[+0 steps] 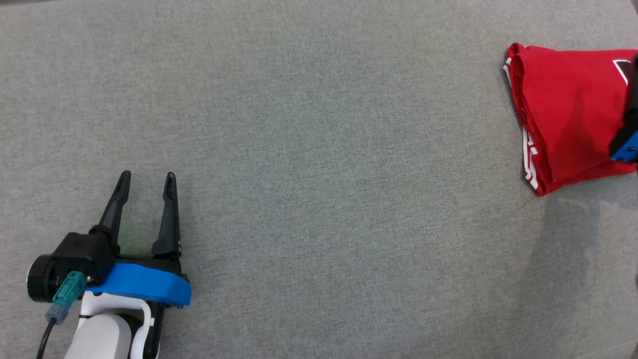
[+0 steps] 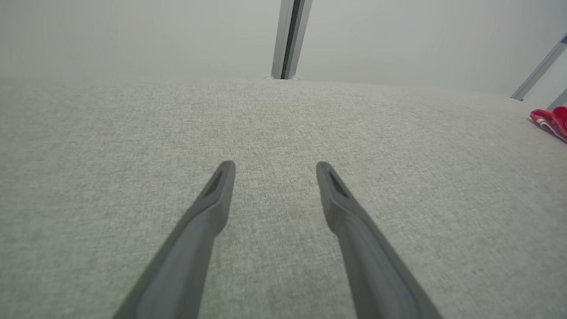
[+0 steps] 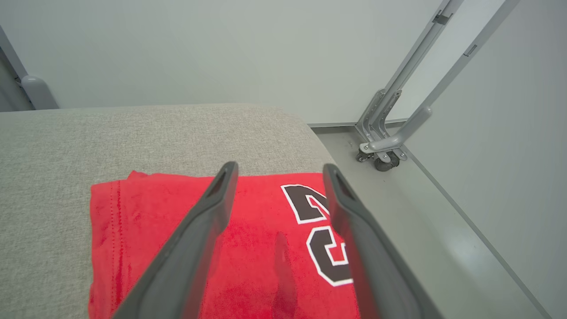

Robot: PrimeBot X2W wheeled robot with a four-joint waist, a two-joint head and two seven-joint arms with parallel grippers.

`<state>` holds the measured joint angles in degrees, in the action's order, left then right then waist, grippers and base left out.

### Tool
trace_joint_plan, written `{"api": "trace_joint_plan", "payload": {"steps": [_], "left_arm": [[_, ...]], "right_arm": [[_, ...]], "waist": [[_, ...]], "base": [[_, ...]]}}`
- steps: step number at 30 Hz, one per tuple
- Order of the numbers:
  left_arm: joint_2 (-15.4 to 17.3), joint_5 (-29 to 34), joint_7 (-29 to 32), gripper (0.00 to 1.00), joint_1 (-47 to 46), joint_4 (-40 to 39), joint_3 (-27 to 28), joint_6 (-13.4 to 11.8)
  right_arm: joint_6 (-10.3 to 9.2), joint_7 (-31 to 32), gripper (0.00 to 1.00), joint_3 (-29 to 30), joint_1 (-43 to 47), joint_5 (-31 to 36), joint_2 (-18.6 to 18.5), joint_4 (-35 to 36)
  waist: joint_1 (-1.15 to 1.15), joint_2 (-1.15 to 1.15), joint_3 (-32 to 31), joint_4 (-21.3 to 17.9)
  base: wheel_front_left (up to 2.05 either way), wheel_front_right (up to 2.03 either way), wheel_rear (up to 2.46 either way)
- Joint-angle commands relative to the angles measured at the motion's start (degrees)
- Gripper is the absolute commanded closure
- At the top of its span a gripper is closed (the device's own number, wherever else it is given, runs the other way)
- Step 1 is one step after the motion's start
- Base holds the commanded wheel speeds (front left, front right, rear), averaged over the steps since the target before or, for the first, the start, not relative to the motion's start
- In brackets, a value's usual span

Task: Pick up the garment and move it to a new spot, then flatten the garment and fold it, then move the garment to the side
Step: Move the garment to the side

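Note:
The red garment lies folded into a compact stack at the far right of the grey padded surface, with white-trimmed edges on its left side. Black numerals outlined in white show on its top layer. My right gripper hovers open just over it, fingers spread with nothing pinched between them; in the head view its blue-trimmed body shows at the right edge. My left gripper rests open over bare fabric at the lower left, far from the garment. From the left wrist view, a red corner of the garment peeks in at right.
The grey fabric surface stretches wide between the two arms. Its right edge drops to a grey floor, where a metal frame with a caster stands. A metal post rises behind the far edge against a pale wall.

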<state>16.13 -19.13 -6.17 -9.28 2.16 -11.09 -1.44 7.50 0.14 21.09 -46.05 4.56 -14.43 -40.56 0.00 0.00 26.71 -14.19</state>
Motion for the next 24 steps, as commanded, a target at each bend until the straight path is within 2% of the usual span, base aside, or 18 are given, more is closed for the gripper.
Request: {"api": "trace_joint_plan", "payload": {"steps": [1, 14, 20, 24], "left_arm": [[-0.06, -0.14, -0.45, 0.0, -0.39, 0.37, 0.07, 0.0], [-3.85, -3.69, -5.84, 0.0, 1.45, 8.8, 0.17, 0.75], [-5.47, -5.17, -7.74, 0.0, 4.06, 13.21, 0.46, 1.33], [-6.83, -5.47, -8.61, 0.0, 6.43, 14.88, 0.77, 1.1]], "right_arm": [[-0.01, -0.68, 0.0, -0.67, -0.28, 0.22, 0.32, -0.26], [-0.01, -5.3, 0.0, -13.43, 5.77, -4.17, 4.31, 0.84], [0.0, -8.13, 0.0, -15.21, 15.27, -5.91, 7.74, 4.03], [0.0, -10.06, 0.0, -14.39, 22.58, -4.62, 9.82, 7.15]], "waist": [[0.0, 0.0, -0.53, 0.0], [0.0, 0.0, -11.54, 4.03], [0.0, 0.0, -17.53, 6.71], [0.0, 0.0, -20.56, 7.94]], "base": [[0.0, 0.0, 0.0], [0.0, 0.0, 0.0], [0.0, 0.0, 0.0], [0.0, 0.0, 0.0]]}}
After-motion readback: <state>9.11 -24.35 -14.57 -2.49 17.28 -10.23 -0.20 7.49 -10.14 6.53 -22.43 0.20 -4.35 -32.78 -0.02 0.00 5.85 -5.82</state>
